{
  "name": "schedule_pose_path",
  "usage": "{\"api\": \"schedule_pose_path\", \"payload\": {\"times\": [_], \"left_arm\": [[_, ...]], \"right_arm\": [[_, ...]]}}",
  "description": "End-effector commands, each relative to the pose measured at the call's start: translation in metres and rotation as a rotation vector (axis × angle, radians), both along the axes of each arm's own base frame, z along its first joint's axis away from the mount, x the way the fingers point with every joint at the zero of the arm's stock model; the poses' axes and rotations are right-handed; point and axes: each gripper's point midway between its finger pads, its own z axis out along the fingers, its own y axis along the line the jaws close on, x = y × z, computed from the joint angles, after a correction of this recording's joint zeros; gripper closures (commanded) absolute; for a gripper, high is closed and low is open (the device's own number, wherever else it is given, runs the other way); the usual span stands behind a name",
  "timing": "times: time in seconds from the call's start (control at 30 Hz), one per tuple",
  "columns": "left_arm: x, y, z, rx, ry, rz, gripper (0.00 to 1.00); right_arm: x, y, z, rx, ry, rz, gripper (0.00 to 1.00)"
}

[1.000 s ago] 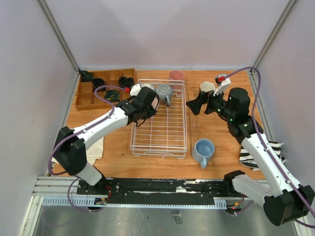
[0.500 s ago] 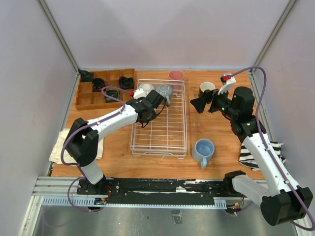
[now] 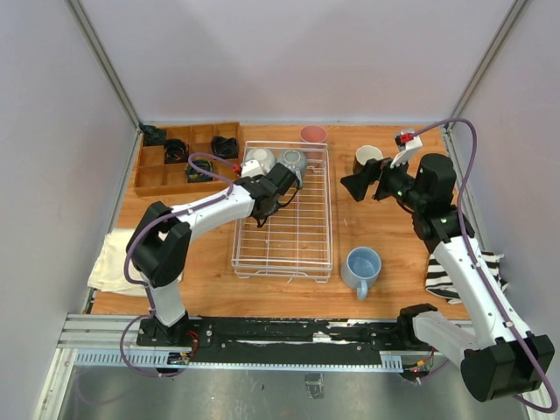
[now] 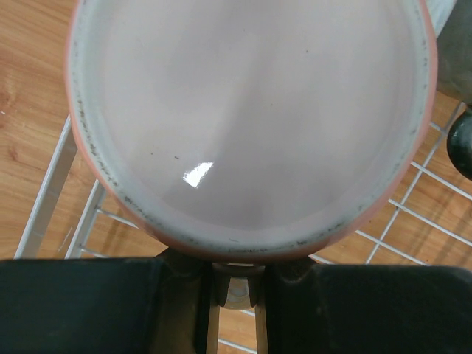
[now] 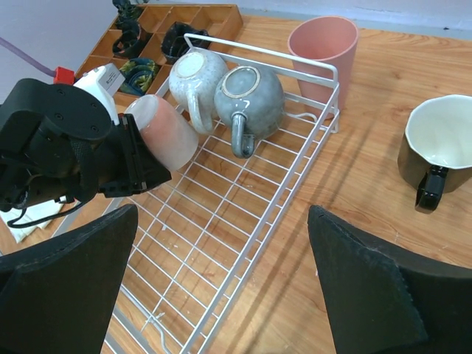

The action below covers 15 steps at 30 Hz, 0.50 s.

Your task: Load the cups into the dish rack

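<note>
Lowered since the earlier frame, the left gripper [image 4: 236, 284] is at the upper left of the white wire dish rack [image 3: 289, 236], jaws clamped on a pale pink ceramic mug [image 5: 166, 133] just beside the speckled white mug [image 5: 195, 77]. The right gripper [image 3: 354, 186], jaws wide apart, hovers near the black mug [image 3: 367, 157] at upper right.
</note>
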Motion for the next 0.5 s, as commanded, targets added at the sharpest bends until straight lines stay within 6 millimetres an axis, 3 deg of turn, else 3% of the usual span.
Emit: {"api": "schedule_pose_path", "payload": {"times": [0.0,0.47], "left_arm": [[0.022,0.002,0.019,0.03,-0.115,0.047,0.99],[0.027,0.0,-0.005,0.095,-0.074,0.027,0.99]], "right_arm": [[-0.004,-0.008,0.001,0.001,-0.005,-0.007,0.02],[-0.007,-0.011,-0.001,0.004,0.004,-0.01,0.02]]}}
